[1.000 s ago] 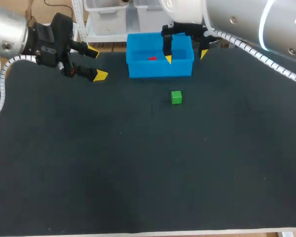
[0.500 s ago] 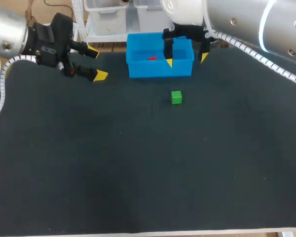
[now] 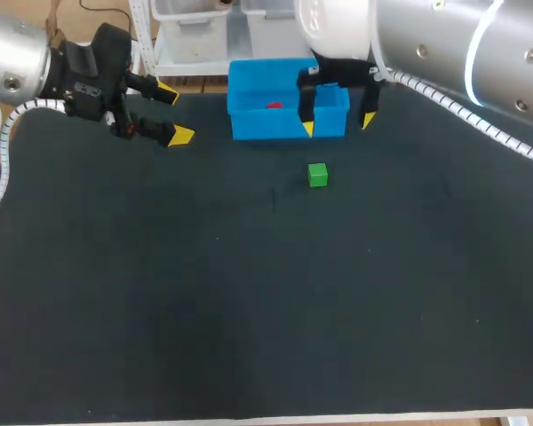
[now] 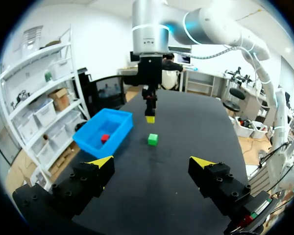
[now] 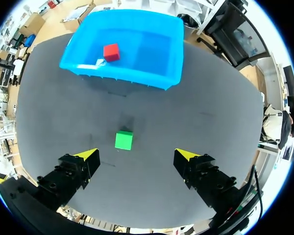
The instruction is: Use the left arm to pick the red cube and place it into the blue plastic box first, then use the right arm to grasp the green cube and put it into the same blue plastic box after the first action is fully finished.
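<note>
A table (image 3: 249, 311) with a dark, matte top is shown, and a pale edge is seen along its near side. 2 things are carried directly on it. A blue plastic box (image 3: 258, 124) is set at the far edge, near the middle, with its open side up. A green cube (image 3: 317, 175) is placed flat on 1 face in front of the box's right half. In the right wrist view a strip of bare dark surface is seen between the cube and the box.
</note>
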Robot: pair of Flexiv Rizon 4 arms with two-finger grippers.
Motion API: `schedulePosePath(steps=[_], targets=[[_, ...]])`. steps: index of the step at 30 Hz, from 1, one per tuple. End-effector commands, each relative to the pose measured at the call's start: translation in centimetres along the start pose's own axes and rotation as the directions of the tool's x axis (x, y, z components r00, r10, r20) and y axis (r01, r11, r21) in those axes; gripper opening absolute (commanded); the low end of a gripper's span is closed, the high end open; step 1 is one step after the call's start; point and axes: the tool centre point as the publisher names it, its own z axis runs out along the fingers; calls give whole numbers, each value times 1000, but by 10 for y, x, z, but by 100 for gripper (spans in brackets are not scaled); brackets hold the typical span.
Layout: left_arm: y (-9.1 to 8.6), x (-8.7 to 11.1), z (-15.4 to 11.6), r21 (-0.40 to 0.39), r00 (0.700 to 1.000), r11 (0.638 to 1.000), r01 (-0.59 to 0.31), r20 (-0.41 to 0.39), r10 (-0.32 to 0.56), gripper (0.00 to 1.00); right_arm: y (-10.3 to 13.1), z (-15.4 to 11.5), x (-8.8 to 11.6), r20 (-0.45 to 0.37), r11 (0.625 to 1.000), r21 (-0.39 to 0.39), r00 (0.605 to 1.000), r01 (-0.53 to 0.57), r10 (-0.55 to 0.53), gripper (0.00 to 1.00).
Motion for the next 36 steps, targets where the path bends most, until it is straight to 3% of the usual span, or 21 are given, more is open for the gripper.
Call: schedulePosePath(steps=[1,16,36], targets=[[1,1,0,2,1000,1000,-3,4,3,100,3,9,-6,-16,1000,-4,1000,-15,15,100],[1,1,0,2,1000,1000,-3,4,3,100,29,44,-8,-17,1000,-22,1000,-4,4,100],[1,1,0,2,1000,1000,-3,4,3,100,28,81,-5,-3,1000,2,1000,-8,8,100]])
